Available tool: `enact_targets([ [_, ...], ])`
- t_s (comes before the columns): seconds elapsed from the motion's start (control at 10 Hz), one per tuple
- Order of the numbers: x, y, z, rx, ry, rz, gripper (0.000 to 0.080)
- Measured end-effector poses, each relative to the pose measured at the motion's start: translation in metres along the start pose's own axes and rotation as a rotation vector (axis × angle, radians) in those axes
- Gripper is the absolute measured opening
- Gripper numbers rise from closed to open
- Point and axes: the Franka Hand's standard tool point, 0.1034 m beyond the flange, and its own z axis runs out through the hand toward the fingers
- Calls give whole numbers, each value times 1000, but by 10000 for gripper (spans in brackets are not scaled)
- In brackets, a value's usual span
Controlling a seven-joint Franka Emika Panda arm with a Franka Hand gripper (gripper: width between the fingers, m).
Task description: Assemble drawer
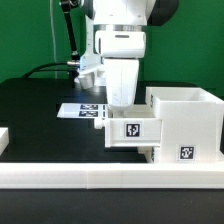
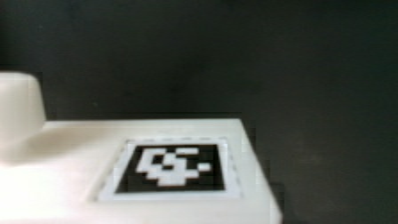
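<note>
The black table (image 1: 35, 105) fills most of the exterior view, with a green wall (image 1: 30, 35) behind it. The white robot arm (image 1: 118, 25) comes down from the top middle of that view and ends just above the drawer parts. A long low white rail (image 1: 100, 178) runs along the near edge of the table, and a short piece of another rail (image 1: 4, 139) shows at the exterior view's left.

The box casing (image 1: 188, 122) of the drawer stands on the table at the exterior view's right, open at the top, with 1 square black-and-white tag (image 1: 185, 154) low on its near face. A tray (image 1: 133, 130) sits against the casing's left side in that view and carries its own tag (image 1: 132, 128) on its front. The gripper (image 1: 120, 98) hangs directly over this tray, close to or touching its rear edge; its fingers are hidden behind the tray front, so whether the jaws are released or clenched cannot be told.

The marker board (image 1: 84, 110) lies flat on the table behind the tray, partly covered by the arm.

The wrist view is blurred; it shows a white flat surface (image 2: 71, 170) bearing a tag (image 2: 173, 167), against the dark table.
</note>
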Motion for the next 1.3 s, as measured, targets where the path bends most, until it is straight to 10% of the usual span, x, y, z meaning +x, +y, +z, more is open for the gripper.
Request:
enact_targets([
  [0.9, 5, 10, -4, -16, 0, 43, 42],
  [1.3, 2, 4, -1, 17, -6, 46, 42],
])
